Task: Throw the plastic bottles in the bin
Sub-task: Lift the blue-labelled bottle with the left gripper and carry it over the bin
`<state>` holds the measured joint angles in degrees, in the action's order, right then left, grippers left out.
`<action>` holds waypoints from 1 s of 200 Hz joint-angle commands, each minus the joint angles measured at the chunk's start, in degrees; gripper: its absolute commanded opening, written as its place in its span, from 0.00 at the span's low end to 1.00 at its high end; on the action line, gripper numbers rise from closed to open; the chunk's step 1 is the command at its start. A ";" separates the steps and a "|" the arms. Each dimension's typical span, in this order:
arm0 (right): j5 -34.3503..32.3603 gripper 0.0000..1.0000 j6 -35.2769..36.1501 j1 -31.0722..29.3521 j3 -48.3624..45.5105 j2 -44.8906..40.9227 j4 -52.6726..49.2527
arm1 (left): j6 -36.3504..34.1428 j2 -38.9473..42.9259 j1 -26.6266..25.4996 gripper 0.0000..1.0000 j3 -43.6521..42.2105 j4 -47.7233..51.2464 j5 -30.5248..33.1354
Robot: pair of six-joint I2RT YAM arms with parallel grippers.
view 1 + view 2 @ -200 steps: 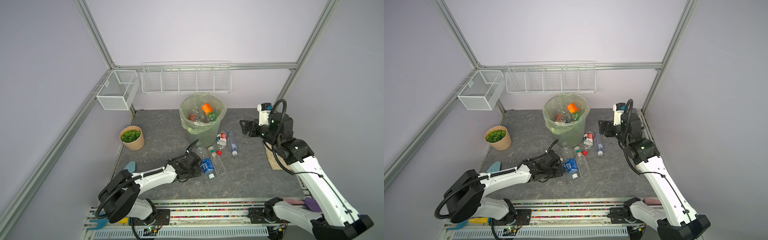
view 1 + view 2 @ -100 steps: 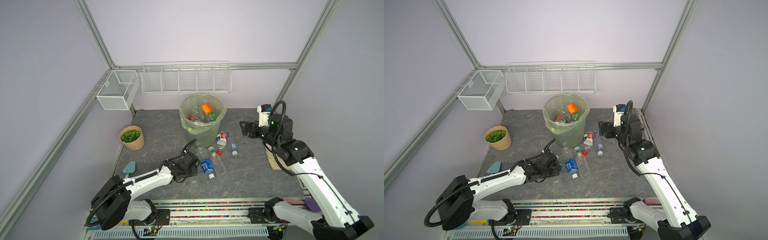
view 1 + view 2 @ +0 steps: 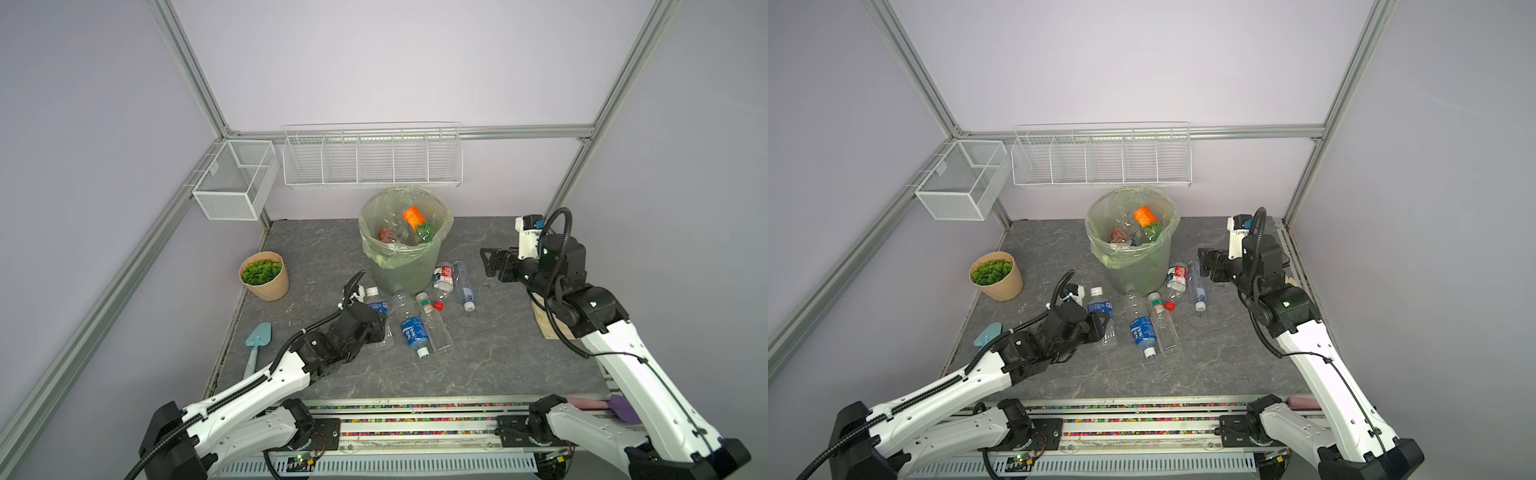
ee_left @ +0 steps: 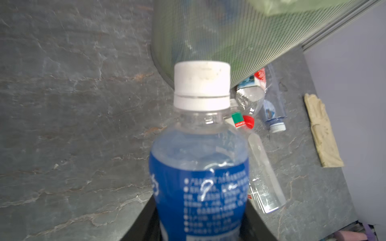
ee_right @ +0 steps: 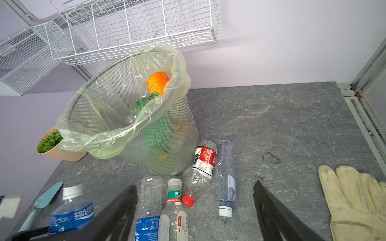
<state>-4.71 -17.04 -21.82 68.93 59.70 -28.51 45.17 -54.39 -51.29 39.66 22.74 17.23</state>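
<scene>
**Q:** What is the left hand doing?

**A:** The left hand [image 3: 1103, 325] is clasping a clear plastic bottle with a blue label and white cap [image 4: 198, 177]. Its black fingers [image 4: 142, 227] are pressing both sides. The bottle is sitting low over the grey stone-patterned desk [image 3: 498, 353], just in front of the round grey-green mesh bin lined with a pale green bag [image 3: 409, 272]. The bottle's base is running off the wrist view's edge, so I cannot tell whether it is touching the desk.

**Q:** And the right hand?

**A:** The right hand [image 3: 487, 261] is hovering to the right of the bin, spread wide and gripping nothing.

**Q:** Where are the other bottles?

**A:** Four are lying on the desk by the bin: a second blue-labelled bottle [image 3: 413, 330], a clear green-banded bottle [image 3: 434, 328], a crumpled red-labelled bottle [image 3: 444, 276] and a pale blue bottle [image 3: 463, 284]. Inside the bin, an orange-labelled bottle [image 3: 412, 217] and a green bottle [image 3: 424, 230] are showing. The rest are blurring behind the bag.

**Q:** Anything cut off?

**A:** A cream fabric glove [image 5: 355, 198] is running past the frame's edge.
</scene>
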 commanded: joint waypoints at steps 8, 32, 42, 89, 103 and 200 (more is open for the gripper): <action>-0.13 0.90 -1.10 0.35 -1.42 -1.25 0.65 | -3.44 4.16 -0.09 0.31 -0.68 -1.10 4.25; 0.29 0.90 -1.33 0.32 -1.86 -1.34 0.57 | -5.51 6.57 -0.09 0.31 -0.12 -0.94 5.16; 0.32 0.90 -1.42 0.29 -2.04 -1.51 0.48 | -6.43 7.53 -0.05 0.31 0.22 -0.86 5.70; -0.48 0.90 -1.16 0.31 -2.75 -2.83 -0.30 | -11.36 12.39 -0.06 0.31 2.74 0.21 9.16; -0.59 0.90 -1.21 0.35 -3.00 -3.14 -0.40 | -13.12 13.74 -0.08 0.31 3.88 0.24 10.24; 0.23 0.90 -2.61 0.37 -6.77 -5.02 -1.54 | -28.20 13.70 0.08 0.30 11.72 -11.77 13.19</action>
<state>-4.69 -18.70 -21.82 63.86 56.18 -29.30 23.27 -39.51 -51.29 48.31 16.78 28.93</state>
